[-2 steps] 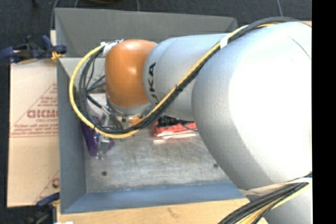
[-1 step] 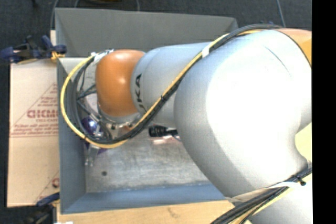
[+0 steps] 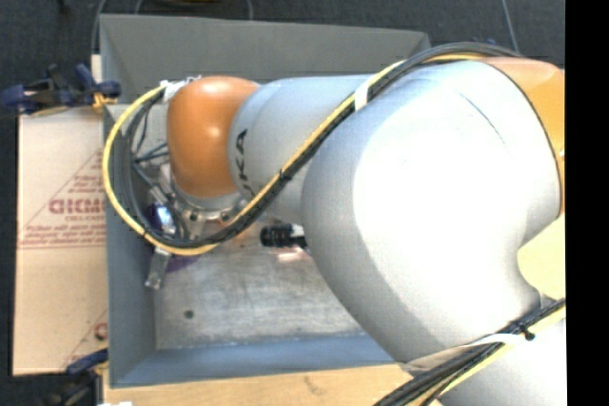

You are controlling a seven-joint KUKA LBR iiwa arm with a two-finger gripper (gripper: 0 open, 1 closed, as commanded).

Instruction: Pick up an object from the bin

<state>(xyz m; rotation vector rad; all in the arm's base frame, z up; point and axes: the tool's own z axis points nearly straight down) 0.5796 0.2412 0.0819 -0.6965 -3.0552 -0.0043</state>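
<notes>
The hand [image 3: 160,252] hung low at the bin's [image 3: 266,48] left side. Whether it was open could not be told.

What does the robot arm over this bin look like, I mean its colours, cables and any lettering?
The arm is made of thick, rounded, pale silver-grey segments. Near its wrist sits a smooth, domed orange cover, with black lettering on the grey shell beside it. A yellow and black cable bundle runs along the arm and loops wide around the wrist.
</notes>
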